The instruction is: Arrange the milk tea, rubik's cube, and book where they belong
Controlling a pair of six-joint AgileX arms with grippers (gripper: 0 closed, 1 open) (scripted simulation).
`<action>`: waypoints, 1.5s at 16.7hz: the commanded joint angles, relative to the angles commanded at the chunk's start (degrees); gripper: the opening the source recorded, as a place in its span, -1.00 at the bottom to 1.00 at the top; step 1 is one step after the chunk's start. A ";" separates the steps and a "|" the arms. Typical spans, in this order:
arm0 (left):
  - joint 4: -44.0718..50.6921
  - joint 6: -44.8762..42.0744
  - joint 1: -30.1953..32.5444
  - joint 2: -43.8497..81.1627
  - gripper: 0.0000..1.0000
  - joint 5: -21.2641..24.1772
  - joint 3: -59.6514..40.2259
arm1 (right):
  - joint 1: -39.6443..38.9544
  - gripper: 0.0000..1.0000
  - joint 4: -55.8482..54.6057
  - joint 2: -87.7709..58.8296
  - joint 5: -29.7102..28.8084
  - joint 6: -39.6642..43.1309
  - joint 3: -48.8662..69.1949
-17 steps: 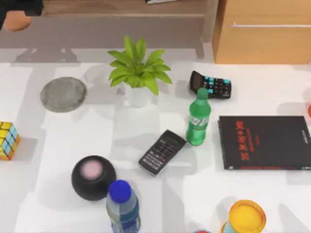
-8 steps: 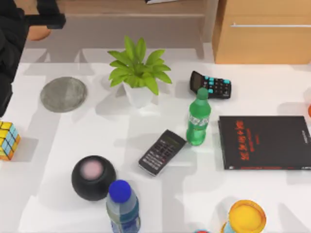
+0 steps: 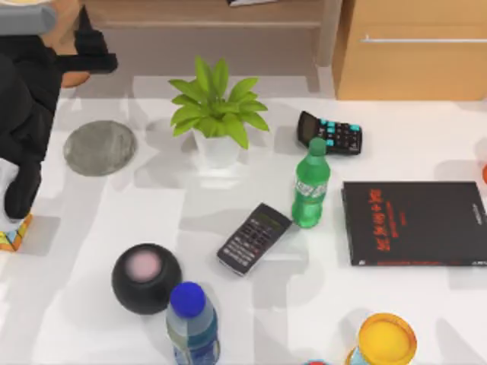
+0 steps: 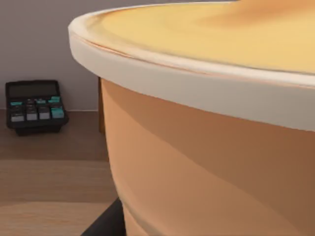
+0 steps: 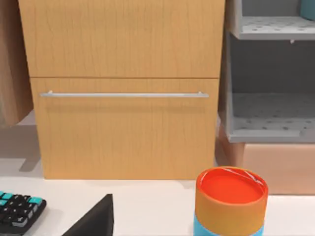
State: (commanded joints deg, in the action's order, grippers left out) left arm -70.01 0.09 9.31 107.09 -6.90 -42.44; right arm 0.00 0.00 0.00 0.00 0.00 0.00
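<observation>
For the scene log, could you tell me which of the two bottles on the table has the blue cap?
The large bottle at the table's front edge, beside the black sphere; the smaller green bottle has a green cap.

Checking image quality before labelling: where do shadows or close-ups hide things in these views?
Top view: soft grey shadows streak the white table, and the dark left arm covers most of the rubik's cube. Left wrist view: the milk tea sits so close that its side and pale rim crowd the picture. Right wrist view: evenly lit, no glare.
</observation>
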 joint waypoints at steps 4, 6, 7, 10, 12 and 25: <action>-5.10 -0.31 0.82 5.53 -1.00 -1.02 1.60 | 0.00 1.00 0.00 0.00 0.00 0.00 0.00; -7.32 -0.41 1.71 8.38 -1.00 -1.80 2.75 | 0.00 1.00 0.00 0.00 0.00 0.00 0.00; -7.98 -0.46 2.19 9.21 -1.00 -2.21 3.31 | 0.00 1.00 0.00 0.00 0.00 0.00 0.00; -8.28 -0.49 2.43 9.60 -1.00 -2.46 3.58 | 0.00 1.00 0.00 0.00 0.00 0.00 0.00; -8.12 -0.58 2.13 9.47 -1.00 -2.39 3.40 | 0.00 1.00 0.00 0.00 0.00 0.00 0.00; -15.63 -0.43 2.46 17.18 -1.00 -2.38 3.35 | 0.00 1.00 0.00 0.00 0.00 0.00 0.00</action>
State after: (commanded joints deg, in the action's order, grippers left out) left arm -85.63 -0.34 11.77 124.27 -9.28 -39.09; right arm 0.00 0.00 0.00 0.00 0.00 0.00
